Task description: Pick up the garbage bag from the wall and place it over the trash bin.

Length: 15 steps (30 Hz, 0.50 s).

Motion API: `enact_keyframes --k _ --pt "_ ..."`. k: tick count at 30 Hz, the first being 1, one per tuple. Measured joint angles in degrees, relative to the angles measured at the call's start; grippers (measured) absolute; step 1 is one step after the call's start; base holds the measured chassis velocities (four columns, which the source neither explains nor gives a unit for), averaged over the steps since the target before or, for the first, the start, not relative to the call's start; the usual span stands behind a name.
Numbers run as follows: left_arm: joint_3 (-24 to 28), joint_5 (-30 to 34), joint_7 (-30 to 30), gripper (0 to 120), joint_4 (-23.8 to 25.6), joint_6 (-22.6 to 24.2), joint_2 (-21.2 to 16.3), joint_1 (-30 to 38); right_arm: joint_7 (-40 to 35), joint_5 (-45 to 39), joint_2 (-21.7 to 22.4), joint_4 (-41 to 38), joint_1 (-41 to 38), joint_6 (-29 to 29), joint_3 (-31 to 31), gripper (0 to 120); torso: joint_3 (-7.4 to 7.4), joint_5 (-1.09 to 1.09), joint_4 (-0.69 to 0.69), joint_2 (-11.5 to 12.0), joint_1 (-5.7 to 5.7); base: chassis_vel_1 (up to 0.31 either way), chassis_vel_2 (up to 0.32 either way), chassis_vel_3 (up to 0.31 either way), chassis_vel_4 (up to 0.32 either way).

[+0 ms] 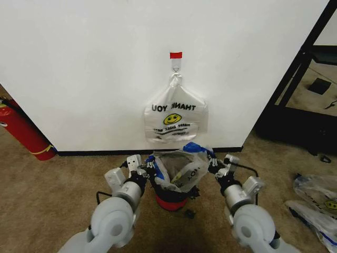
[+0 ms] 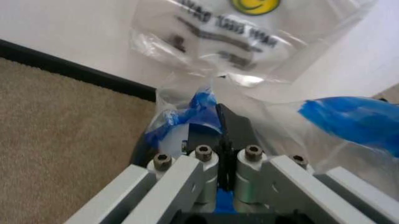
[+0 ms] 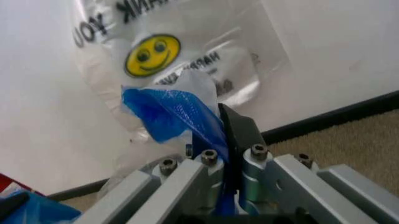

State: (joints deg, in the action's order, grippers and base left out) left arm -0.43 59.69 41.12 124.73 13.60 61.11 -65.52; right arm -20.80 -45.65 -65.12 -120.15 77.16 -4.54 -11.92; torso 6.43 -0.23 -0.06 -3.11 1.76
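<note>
- Left gripper (image 1: 148,167) pinched on the left blue-patched rim of the garbage bag (image 1: 181,167) (jaws pressed together).
- Right gripper (image 1: 215,163) clamped on the right rim — bag stretched open over the trash bin (image 1: 172,201), near the wall (image 1: 79,68).
- Second smiley bag (image 1: 176,117) hanging on the wall hook (image 1: 175,67) just behind.

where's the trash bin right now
In the head view the trash bin stands on the carpet below the white bag hanging on the wall, between the left gripper and right gripper, with the garbage bag over its top.
</note>
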Motion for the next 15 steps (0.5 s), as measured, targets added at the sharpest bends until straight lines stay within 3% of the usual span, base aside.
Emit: enact_keyframes --k 6,15 --pt "-0.01 -5.12 -2.32 0 -1.74 -2.29 -0.40 -0.03 0.90 2.75 -1.82 2.21 0.58 1.99 0.46 0 0.00 0.00 0.00 0.00 0.00 0.000 0.000 0.000 0.000" --pt "-4.07 -7.13 -3.60 0 2.25 -3.78 -5.19 -5.72 1.72 6.53 -2.04 1.08 6.83 4.32 -0.91 0 0.00 0.00 0.00 0.00 0.00 0.000 0.000 0.000 0.000"
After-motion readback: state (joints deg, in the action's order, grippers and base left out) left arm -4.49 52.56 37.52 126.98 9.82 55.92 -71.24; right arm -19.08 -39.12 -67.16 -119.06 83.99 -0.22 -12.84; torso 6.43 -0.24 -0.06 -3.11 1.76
